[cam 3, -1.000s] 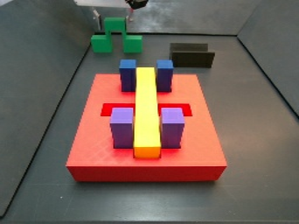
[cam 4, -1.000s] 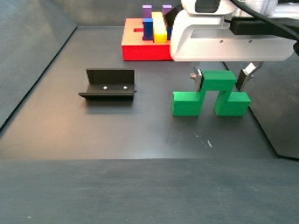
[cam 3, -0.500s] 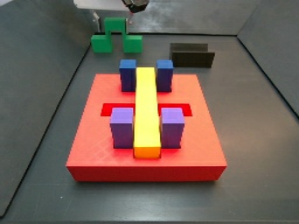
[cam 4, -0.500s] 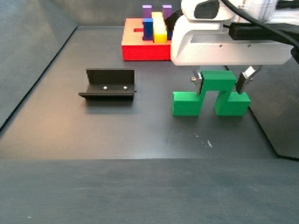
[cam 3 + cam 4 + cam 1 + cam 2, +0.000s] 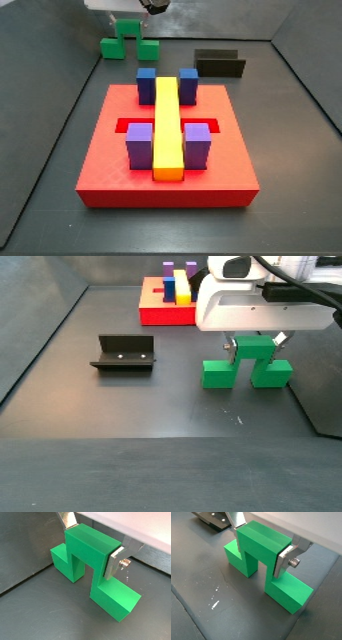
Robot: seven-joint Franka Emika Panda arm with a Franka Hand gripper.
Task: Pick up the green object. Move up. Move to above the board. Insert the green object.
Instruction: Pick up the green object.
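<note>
The dark floor [image 5: 120, 421] is bounded by upright dark walls. The red board [image 5: 167, 160] fills the middle of it in a side view, with a strip of bare floor along each of its sides and more open floor beyond its far edge. On the board a long yellow bar [image 5: 167, 125] runs down the centre, with blue blocks [image 5: 146, 82] beside it at the far end and purple blocks [image 5: 140, 145] at the near end. The fixture [image 5: 123, 354] stands on the floor, well apart from the board in both side views, with bare floor around it.

The green object [image 5: 250, 361] is away from the board, near a side wall, with open floor between it and the fixture. It sits directly under the arm's white wrist housing. Its legs touch the floor.

The gripper [image 5: 92, 543] comes down over the green object's taller centre block. In both wrist views, the flat silver fingers [image 5: 286, 559] press against opposite faces of that block, pinching it, while the two cube legs [image 5: 290, 595] stick out below on either side, clear of the fingers.
</note>
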